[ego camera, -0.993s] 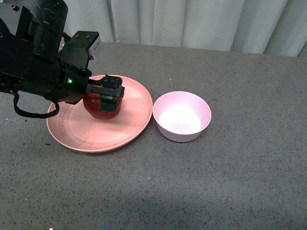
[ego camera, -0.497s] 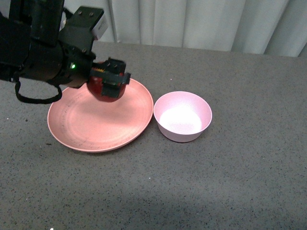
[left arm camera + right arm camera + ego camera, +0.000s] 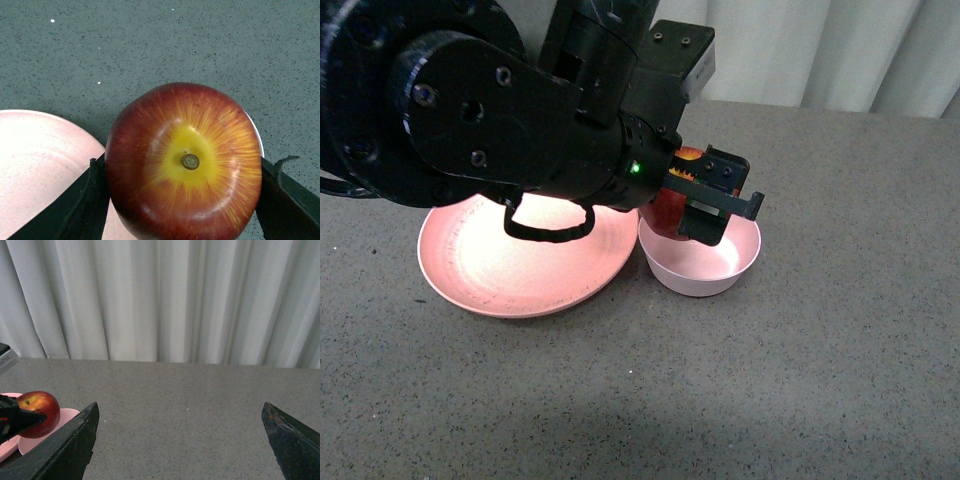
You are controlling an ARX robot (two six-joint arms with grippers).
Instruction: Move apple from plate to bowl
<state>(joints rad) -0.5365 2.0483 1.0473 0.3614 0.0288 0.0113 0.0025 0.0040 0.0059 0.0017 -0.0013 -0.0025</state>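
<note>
My left gripper (image 3: 705, 200) is shut on the dark-red apple (image 3: 672, 205) and holds it in the air over the near-left rim of the pale pink bowl (image 3: 705, 268). In the left wrist view the apple (image 3: 184, 162) fills the frame, stem up, with a black finger on each side; the bowl shows only as a thin rim (image 3: 257, 137) behind it. The salmon-pink plate (image 3: 525, 262) lies empty left of the bowl; it also shows in the left wrist view (image 3: 35, 165). My right gripper (image 3: 180, 440) is open and empty, away from them; its view shows the apple (image 3: 40, 412) far off.
The grey speckled tabletop (image 3: 820, 380) spreads around the plate and bowl. A pale curtain (image 3: 165, 300) hangs behind the table's far edge. The bulky black left arm (image 3: 490, 110) hides the back part of the plate.
My left gripper lifted the apple off the plate and carried it right, to above the bowl. The plate is now empty. The arm has swung closer to the front camera.
</note>
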